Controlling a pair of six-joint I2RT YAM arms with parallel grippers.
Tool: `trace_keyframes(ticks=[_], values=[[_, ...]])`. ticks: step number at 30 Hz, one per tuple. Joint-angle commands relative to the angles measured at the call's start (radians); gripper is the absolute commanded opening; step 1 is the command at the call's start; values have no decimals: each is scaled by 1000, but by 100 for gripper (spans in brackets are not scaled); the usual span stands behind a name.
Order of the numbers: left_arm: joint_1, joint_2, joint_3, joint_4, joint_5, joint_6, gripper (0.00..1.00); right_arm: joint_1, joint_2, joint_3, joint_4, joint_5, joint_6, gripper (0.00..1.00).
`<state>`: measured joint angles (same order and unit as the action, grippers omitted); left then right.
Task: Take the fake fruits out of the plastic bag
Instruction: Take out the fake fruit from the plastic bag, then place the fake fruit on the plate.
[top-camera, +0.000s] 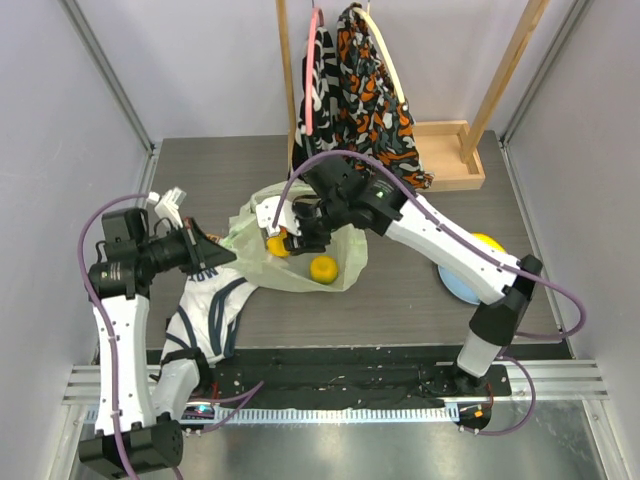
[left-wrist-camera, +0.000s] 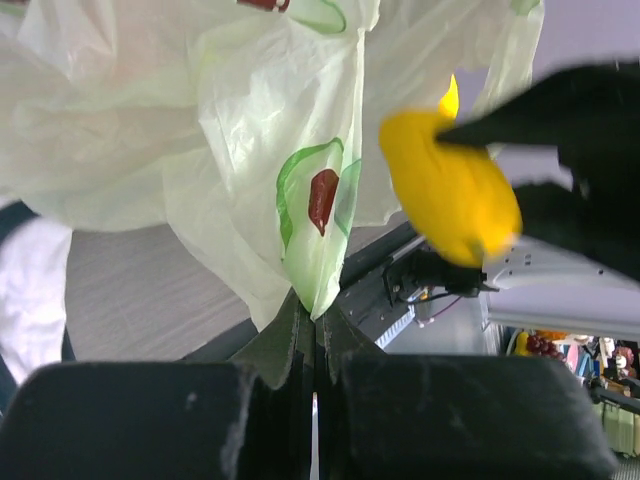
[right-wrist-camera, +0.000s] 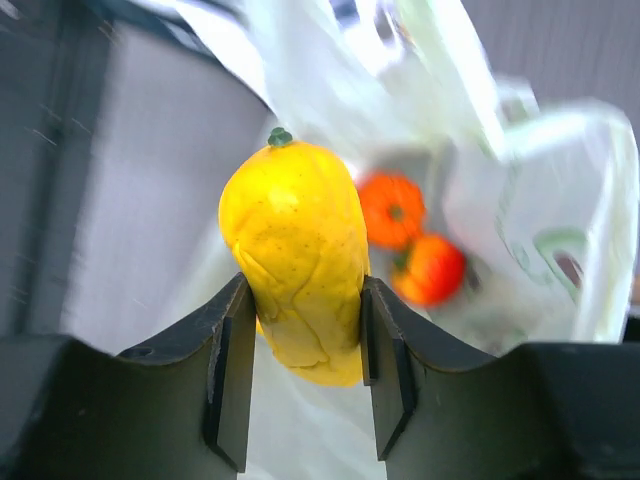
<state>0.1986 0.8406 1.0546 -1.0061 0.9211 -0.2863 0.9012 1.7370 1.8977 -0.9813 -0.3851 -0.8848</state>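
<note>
Your left gripper (left-wrist-camera: 315, 345) is fully closed, its tips pinching a fold of the bag (left-wrist-camera: 250, 130) at its left edge. The thin film spreads away from that pinch, avocado print showing. Your right gripper (right-wrist-camera: 305, 330) is about half open, both pads pressed on the sides of a yellow fruit (right-wrist-camera: 295, 235). The fruit is oblong with a green stem nub at its far end, and it is held at the bag's mouth, clear of the film. Behind it, inside the bag, two orange fruits (right-wrist-camera: 392, 208) lie touching each other. From above, a round fruit (top-camera: 323, 269), yellow-orange, sits at the bag's near side, just beside the right gripper; whether it is under the film or on it, can't tell. The bag lies mid-table (top-camera: 400, 310), between your two arms. A white garment (top-camera: 215, 310) with navy stripes lies under the left arm, beside the bag. A blue plate (top-camera: 455, 288) sits at the right, well apart from the bag and partly hidden by the right arm. Patterned cloths (top-camera: 350, 90) hang at the back.
</note>
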Motion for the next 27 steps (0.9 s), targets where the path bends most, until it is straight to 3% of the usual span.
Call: trace_keyframes(ticks=[1, 5, 9, 13, 16, 19, 22, 27], values=[[2, 60, 77, 165, 59, -120, 0, 33, -45, 17, 69, -127, 252, 15], [-1, 86, 107, 182, 38, -122, 0, 25, -103, 161, 44, -19, 389, 14], [1, 77, 105, 192, 16, -110, 0, -19, -243, 156, -38, 268, 435, 13], [-1, 69, 94, 198, 10, -102, 0, -276, -355, 83, -238, 400, 461, 13], [-2, 66, 82, 196, 12, -73, 0, -440, -492, -153, -304, 448, 353, 12], [-4, 74, 70, 176, -4, -30, 0, -498, -565, -539, -315, 573, 261, 11], [-5, 112, 74, 137, -11, 21, 0, -594, -628, -723, -280, 597, 195, 10], [-7, 189, 90, 93, -45, 84, 0, -625, -593, -827, -145, 640, 142, 11]])
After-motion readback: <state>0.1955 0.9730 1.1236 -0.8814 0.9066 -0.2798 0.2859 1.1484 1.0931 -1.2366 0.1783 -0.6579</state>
